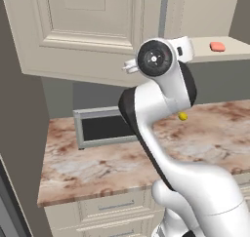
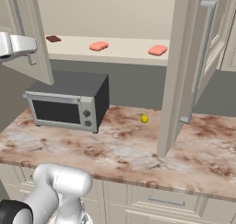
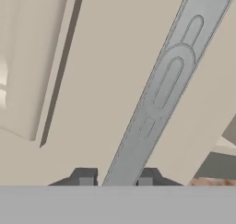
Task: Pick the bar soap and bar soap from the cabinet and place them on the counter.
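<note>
- Gripper (image 3: 115, 177) open around the grey bar handle (image 3: 159, 96) of the left cabinet door (image 3: 106, 80); in the hand view, one dark fingertip (image 3: 84, 177) on each side of the bar, with a gap at the left one.
- Handle running diagonally across the hand view, from between the fingertips up toward the top right, with the cream door panel behind it.
- In the left base view, white arm (image 1: 166, 133) rising from the lower right, wrist up at the edge of the left door, just beside the handle (image 1: 163, 14).
- Cabinet (image 2: 115, 15) open in the right base view: left door (image 2: 32, 38) swung outward at the left, right door (image 2: 189, 71) swung out toward the camera, with its own long grey handle (image 2: 200, 61).
- Two salmon-pink bar soaps on the beige inside shelf (image 2: 124, 50): left bar soap (image 2: 98, 46) near the middle, right bar soap (image 2: 157, 50) well apart from it to the right, close to the right door's edge.
- Dark brown flat slab (image 2: 53, 38) on the same shelf, at its left end.
- One pink bar (image 1: 218, 47) visible on the shelf in the left base view as well.
- Marbled counter (image 2: 129, 149) below, bearing a grey toaster oven (image 2: 67, 101) at the left.
- Small yellow ball (image 2: 144, 119) on the counter, to the right of the toaster oven, apart from it.
- Cream drawer fronts (image 2: 156, 202) under the counter's front edge.
</note>
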{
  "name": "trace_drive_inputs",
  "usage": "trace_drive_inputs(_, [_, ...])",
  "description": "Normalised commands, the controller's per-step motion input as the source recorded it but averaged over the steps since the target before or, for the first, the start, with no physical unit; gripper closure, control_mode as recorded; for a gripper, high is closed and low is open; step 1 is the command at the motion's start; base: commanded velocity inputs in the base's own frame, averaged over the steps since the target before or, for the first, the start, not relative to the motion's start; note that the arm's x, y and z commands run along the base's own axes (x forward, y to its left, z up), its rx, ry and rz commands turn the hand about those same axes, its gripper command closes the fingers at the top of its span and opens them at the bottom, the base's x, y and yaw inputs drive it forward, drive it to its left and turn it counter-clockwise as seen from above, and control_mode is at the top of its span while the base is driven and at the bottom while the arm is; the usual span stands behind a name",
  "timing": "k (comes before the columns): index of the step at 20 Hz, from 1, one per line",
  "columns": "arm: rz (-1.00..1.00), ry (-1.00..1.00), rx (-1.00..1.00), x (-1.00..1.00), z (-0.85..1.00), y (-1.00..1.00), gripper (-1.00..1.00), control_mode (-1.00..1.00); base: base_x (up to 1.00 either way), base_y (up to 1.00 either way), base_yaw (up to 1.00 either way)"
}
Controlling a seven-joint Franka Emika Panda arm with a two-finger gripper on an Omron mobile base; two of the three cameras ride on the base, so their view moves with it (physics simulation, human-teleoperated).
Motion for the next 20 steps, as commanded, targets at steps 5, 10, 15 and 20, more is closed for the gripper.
trace_drive_inputs(5, [0.0, 0.01, 0.0, -0.03, -0.01, 0.0, -1.0, -1.0, 0.0, 0.0, 0.0])
trace_drive_inputs(10, [0.0, -0.06, 0.0, -0.35, 0.0, -0.09, -1.0, -1.0, 0.0, 0.0, 0.0])
trace_drive_inputs(15, [0.03, -0.1, 0.0, -0.46, 0.09, -0.32, -1.0, -1.0, 0.0, 0.0, 0.0])
trace_drive_inputs(20, [0.09, -0.02, 0.05, -0.18, 0.13, -0.49, -1.0, -1.0, 0.0, 0.0, 0.0])
